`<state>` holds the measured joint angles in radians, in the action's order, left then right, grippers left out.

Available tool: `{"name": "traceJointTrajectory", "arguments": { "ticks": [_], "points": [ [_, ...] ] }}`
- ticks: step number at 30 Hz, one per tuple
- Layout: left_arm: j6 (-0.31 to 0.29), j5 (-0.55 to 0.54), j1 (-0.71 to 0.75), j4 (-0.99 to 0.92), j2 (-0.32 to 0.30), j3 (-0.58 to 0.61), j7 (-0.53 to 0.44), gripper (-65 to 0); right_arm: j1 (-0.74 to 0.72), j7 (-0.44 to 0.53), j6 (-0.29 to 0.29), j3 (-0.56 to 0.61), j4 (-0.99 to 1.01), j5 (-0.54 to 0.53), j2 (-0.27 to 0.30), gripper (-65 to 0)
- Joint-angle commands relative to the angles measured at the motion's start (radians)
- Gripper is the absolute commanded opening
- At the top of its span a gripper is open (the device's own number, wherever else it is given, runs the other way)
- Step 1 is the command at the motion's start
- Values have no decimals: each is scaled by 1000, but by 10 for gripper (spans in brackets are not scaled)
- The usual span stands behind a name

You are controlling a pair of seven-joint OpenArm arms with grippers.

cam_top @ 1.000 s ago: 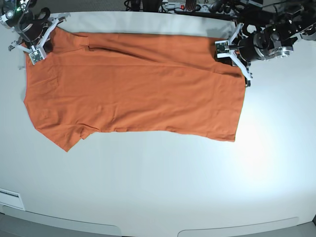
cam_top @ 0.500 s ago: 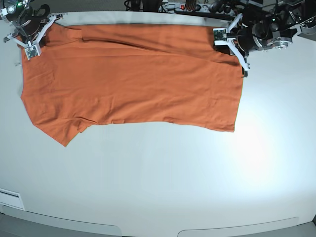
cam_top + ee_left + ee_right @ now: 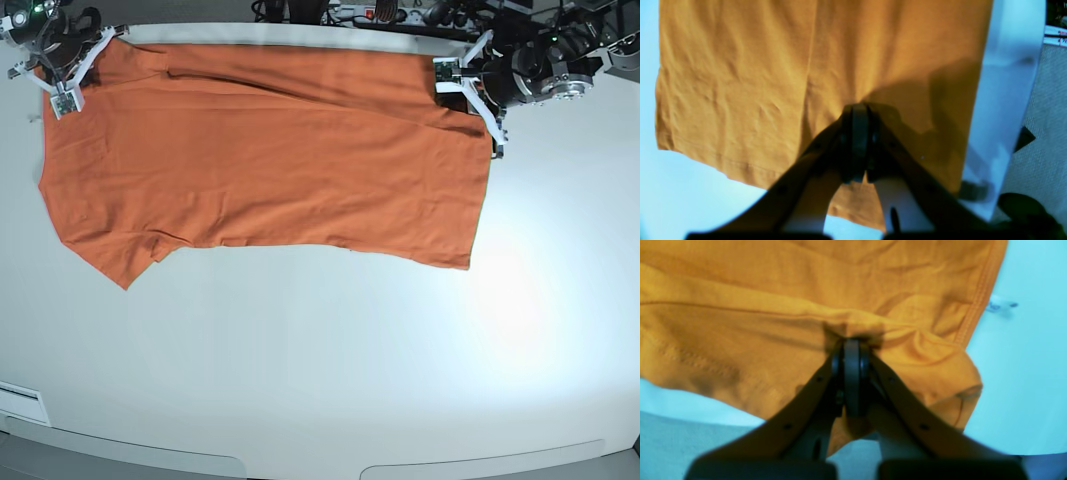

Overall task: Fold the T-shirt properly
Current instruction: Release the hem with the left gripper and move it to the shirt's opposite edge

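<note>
While the T-shirt lies spread across the upper half of the worktop, both hands are clamped fully shut on its far edge: the left hand at the upper right of the base view near the hem, the right hand at the upper left by the shoulder. The thin fabric could slip from either pinch. Uneven pulling would likely skew the fold or bunch the sleeve.

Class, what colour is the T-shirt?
Plain orange T-shirt, no print; clearest in the base view.
</note>
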<state>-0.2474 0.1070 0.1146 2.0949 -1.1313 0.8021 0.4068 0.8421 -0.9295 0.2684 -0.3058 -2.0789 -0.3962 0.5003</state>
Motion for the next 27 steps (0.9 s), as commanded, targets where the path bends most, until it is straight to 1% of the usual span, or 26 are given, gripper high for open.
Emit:
{"name": "traceJointTrajectory", "arguments": {
  "ticks": [1,5,6,9,10,14,15,16,19,20,21,23,25,27],
  "points": [
    [5,14,-5,26,-21,-6,-9,-650,11,-17,-3,-5,-18,5,10,-650],
    [10,19,-5,68,-22,-6,-1,-650,10,-6,-6,-5,-51,32,10,-650],
    [33,20,-5,80,-22,-6,-1,-650,10,-5,-18,-5,-65,46,11,-650],
    [145,28,-5,116,-22,-6,18,-650,8,13,-64,-5,-119,119,11,-650],
    [169,47,-5,128,-22,-6,31,-650,8,19,-71,-5,-138,148,11,-650],
    [212,108,-5,166,-27,-6,84,-650,8,64,-90,-5,-199,280,11,-650],
    [245,111,-5,172,-31,-6,93,-650,8,85,-98,-5,-207,315,12,-650],
    [295,122,-5,175,-34,-6,100,-650,8,108,-110,-5,-213,348,13,-650],
    [489,183,-9,175,-35,-6,130,-650,8,156,-169,-5,-219,444,16,-650],
    [547,201,-14,174,-35,-8,142,-650,8,161,-190,-5,-219,475,16,-650],
    [587,209,-19,173,-35,-17,146,-650,7,162,-206,-5,-219,496,16,-650],
    [624,217,-22,154,-29,-69,148,-650,8,159,-232,-5,-219,523,16,-650],
    [662,212,-28,101,-3,-152,142,-650,8,159,-235,-5,-219,532,16,-650],
    [670,125,-44,19,35,-254,93,-650,8,159,-232,-5,-219,529,16,-650]
  ]
}}
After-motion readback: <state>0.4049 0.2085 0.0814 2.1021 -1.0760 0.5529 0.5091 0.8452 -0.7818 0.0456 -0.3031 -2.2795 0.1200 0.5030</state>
